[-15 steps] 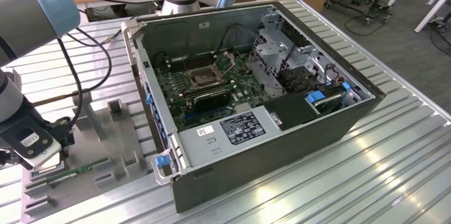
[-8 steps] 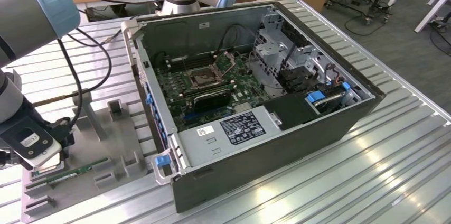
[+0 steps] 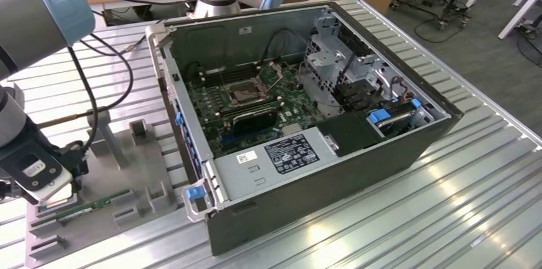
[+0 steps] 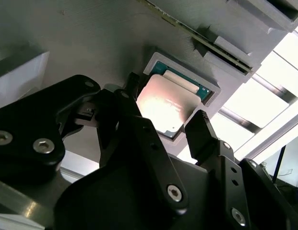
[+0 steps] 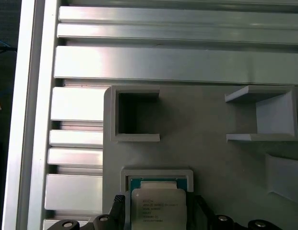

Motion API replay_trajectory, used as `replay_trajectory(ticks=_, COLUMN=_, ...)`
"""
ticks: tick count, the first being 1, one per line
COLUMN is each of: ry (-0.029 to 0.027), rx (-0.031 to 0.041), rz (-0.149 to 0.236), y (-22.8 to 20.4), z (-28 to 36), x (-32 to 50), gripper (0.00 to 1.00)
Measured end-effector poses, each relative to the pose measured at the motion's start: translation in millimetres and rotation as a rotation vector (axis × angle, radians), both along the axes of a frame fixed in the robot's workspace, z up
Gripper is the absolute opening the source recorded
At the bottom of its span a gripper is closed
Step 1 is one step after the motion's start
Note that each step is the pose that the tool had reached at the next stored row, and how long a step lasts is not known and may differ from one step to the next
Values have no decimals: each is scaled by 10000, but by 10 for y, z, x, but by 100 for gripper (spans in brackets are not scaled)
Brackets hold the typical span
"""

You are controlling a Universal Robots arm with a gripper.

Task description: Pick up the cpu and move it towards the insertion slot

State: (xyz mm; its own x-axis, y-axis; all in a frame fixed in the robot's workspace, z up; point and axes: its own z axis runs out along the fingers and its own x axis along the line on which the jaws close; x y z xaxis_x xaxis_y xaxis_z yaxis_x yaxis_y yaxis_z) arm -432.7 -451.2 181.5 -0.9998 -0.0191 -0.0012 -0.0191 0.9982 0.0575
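Note:
The cpu [image 4: 163, 103] [image 5: 158, 203], a silver-topped square chip on a green base, lies in a square recess of the grey holder tray [image 5: 201, 158] [image 3: 148, 161]. In both wrist views my gripper [image 4: 166, 104] [image 5: 158, 207] hangs right over it. It is open, with one black finger [image 4: 131, 91] at one edge of the chip and the other close to the opposite edge. Whether they touch the chip I cannot tell. In the exterior view the gripper [image 3: 52, 194] is low over the tray's near end. The insertion slot [image 3: 243, 93] lies on the motherboard inside the open case.
The open computer case [image 3: 339, 174] lies on the ribbed metal table [image 3: 474, 205], to the exterior view's right of the tray. A green memory stick [image 3: 85, 209] [image 4: 206, 40] rests on the tray beside the gripper. Grey upright brackets [image 5: 264, 115] rise from the tray.

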Motion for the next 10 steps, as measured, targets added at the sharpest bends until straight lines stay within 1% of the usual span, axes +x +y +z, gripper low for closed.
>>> replay_trajectory(ticks=10, ry=0, rx=0, rz=0, y=0, z=5, x=0, gripper=66)
